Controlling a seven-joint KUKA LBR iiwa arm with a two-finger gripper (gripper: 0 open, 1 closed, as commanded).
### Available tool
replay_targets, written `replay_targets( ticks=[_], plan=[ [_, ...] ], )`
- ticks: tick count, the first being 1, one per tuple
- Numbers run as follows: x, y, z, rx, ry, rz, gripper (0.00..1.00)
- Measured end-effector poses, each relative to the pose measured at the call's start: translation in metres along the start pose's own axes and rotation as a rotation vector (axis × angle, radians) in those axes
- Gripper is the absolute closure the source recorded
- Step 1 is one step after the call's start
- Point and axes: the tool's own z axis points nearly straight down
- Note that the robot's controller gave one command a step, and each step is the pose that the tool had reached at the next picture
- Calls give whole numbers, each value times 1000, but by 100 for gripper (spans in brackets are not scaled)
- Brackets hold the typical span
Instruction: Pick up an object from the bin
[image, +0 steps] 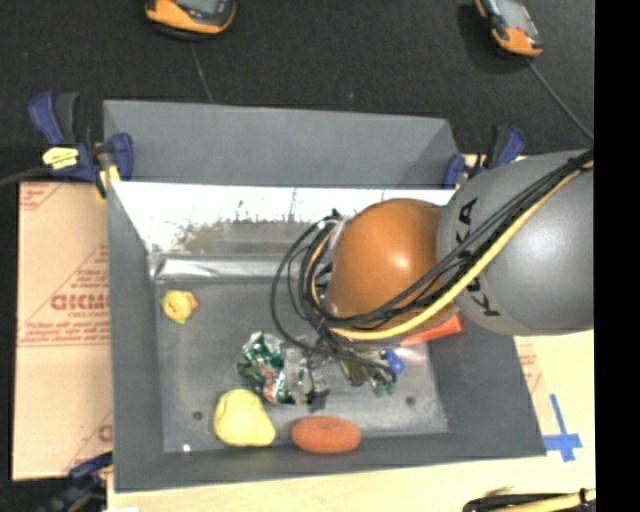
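My pincer (308, 385) hangs low over the front middle of the bin (300, 150), at the right edge of a crumpled packet (260, 362). The packet is green, white and red, creased all over, and it lies on the floor a little left of centre, near the front wall. I cannot tell whether the pincer touches it or sits just beside it. I also cannot tell whether the pincer is spread or pressed together, because dark parts and the packet's creases run into one another there. My orange cover (385, 255) and the looped black cables (290, 290) hide the floor behind and to the right of the pincer. A red-orange strip (440, 328) pokes out from under my arm at the right, most of it covered, so I cannot say what it is. A small blue bit (394, 365) shows just right of the pincer, too small to make out. Also in the bin are a pale yellow lump (243, 418) just in front of the packet, a red-orange oval (325, 435) beside the lump to its right, and a small yellow piece (179, 306) well apart at the left.
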Motion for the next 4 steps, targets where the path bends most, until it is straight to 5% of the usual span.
replay_targets(
  ticks=[1, 2, 4],
  plan=[
    [-13, -1, -3, -1, -1, -183, 100],
    [-10, -1, 3, 0, 0, -127, 100],
    [-7, 7, 19, 0, -3, -221, 100]
  ],
)
